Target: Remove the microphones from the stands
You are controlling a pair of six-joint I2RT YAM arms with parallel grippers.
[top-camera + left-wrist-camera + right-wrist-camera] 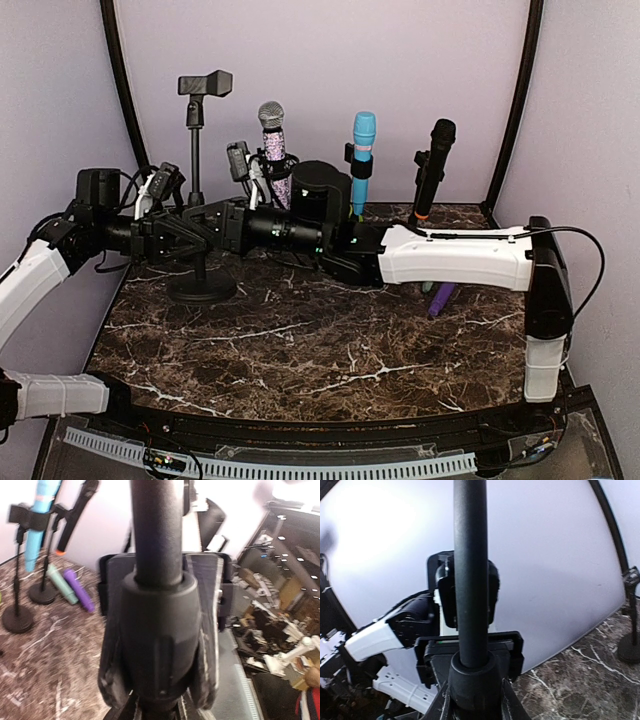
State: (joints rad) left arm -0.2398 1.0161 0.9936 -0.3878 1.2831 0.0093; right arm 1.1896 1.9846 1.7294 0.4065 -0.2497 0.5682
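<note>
Marble-veined brown table (300, 350) lies under everything you are working with. Start at 10 o'clock on it: the stand (195, 150) there rises from a round base (201, 289) to a clip (206, 84) at its top. Your left claw (159, 680) is clenched on this stand's pole, a finger pressed to either side just below the thick collar (160, 630). Your right claw (475, 700), on the arm stretched across from 3 o'clock, grasps the same pole from the opposite side, face to face with the left one. Move on to 11 o'clock and you find a glittery microphone (272, 135) upright in its own holder. A blue microphone (363, 140) stands at 12 o'clock and a black microphone (436, 150) at 1 o'clock, each clipped to a separate holder. At 3 o'clock a purple microphone (441, 298) lies flat on the table, with a green microphone (61, 583) just beside it.
</note>
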